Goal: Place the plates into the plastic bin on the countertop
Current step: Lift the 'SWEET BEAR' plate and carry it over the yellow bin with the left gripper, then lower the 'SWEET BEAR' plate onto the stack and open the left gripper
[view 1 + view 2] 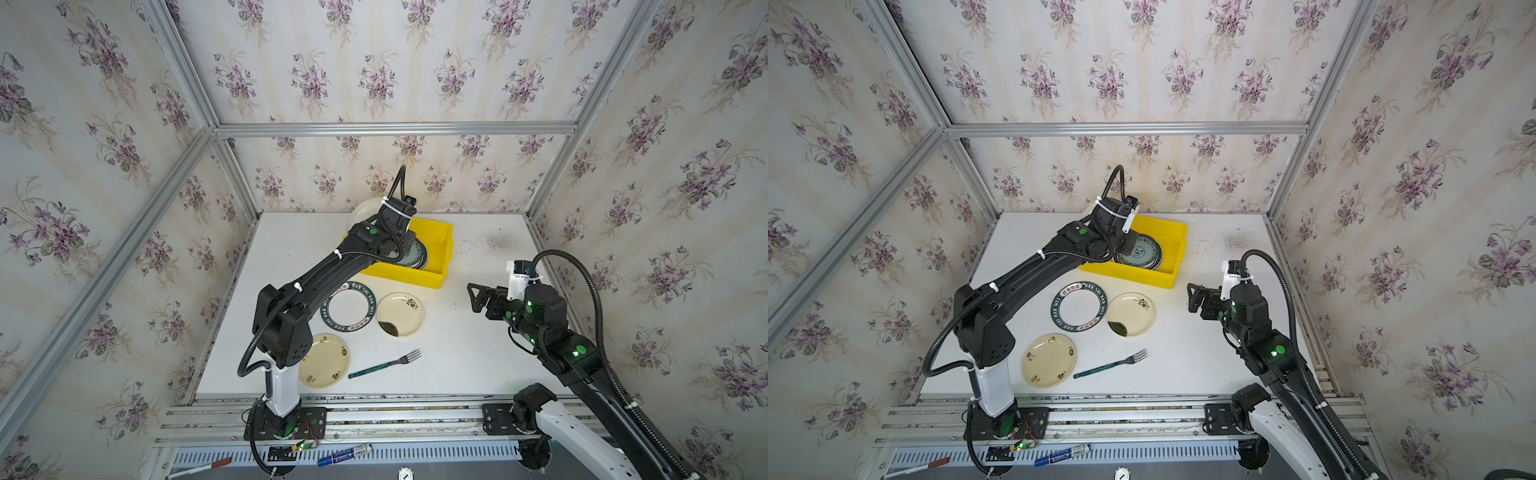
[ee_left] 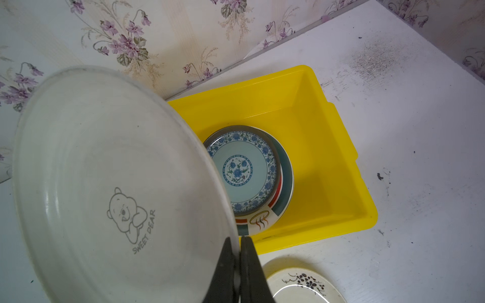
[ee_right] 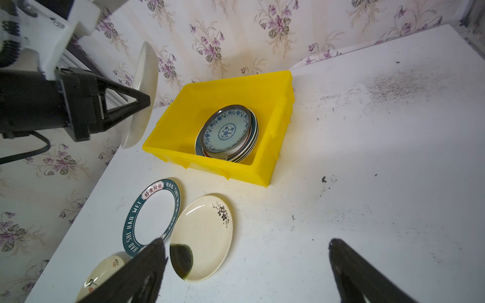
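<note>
My left gripper [image 2: 239, 240] is clamped on the rim of the white plate [image 2: 105, 170], holding it on edge beside the yellow bin [image 2: 341, 136] at the tabletop [image 2: 393, 157] back edge, probably to clear the wall before stacking. My right gripper [image 3: 246, 242] hangs wide, empty.

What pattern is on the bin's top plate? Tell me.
Blue flowers on pale teal: the top plate in the bin, clearest in the left wrist view.

A fork [image 1: 384, 365] with a glittery teal handle lay flat, well apart from the right gripper [image 1: 472, 297], ahead of it and closer to the front rails [image 1: 395, 415]. Beyond those rails, still farther from that gripper, lay a blue marker [image 1: 345, 454] and a red-capped pen [image 1: 203, 467]. Flowered wallpaper [image 1: 374, 75] covered the walls.
</note>
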Robot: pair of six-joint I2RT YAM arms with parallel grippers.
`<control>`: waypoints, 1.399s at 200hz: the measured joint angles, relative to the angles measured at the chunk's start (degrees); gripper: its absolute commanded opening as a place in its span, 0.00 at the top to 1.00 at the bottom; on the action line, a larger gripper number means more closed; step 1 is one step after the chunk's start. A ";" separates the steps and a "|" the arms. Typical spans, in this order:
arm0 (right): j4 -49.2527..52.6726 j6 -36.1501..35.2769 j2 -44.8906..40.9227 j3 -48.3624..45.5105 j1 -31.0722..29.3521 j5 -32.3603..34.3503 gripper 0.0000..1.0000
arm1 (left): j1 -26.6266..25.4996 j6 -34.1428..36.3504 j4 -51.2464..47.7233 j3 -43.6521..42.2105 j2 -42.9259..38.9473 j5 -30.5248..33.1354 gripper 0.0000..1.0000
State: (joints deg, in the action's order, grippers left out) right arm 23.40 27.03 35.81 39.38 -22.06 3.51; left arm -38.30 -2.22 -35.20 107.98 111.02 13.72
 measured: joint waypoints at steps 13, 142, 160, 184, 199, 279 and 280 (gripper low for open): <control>0.85 0.02 -1.16 -0.31 0.00 1.44 0.01 | -1.20 1.11 0.00 2.05 1.92 0.35 1.00; 6.03 0.20 -4.74 -0.85 0.07 3.80 0.01 | -4.33 1.55 -0.20 10.99 15.28 -4.72 1.00; 6.19 0.31 -4.63 -0.85 0.07 3.76 0.01 | -4.33 1.40 -0.15 11.50 16.37 -4.74 1.00; 6.34 0.63 -4.46 -0.85 0.07 3.74 0.01 | -4.13 1.11 -0.04 12.39 17.73 -4.59 1.00; 6.58 0.66 -4.46 -0.85 0.07 3.65 0.01 | -4.07 0.92 0.09 12.81 18.43 -4.48 1.00; 6.71 1.20 -4.22 -0.83 0.07 2.91 0.02 | -3.69 -1.22 -0.26 16.00 23.12 -4.07 0.93; 6.71 1.20 -4.22 -0.83 0.07 2.91 0.02 | -3.69 -1.25 -0.28 16.02 23.12 -4.07 0.92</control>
State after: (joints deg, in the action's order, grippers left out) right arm 30.11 28.23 31.59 38.54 -22.00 6.42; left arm -42.00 -3.46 -35.48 124.01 134.15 9.65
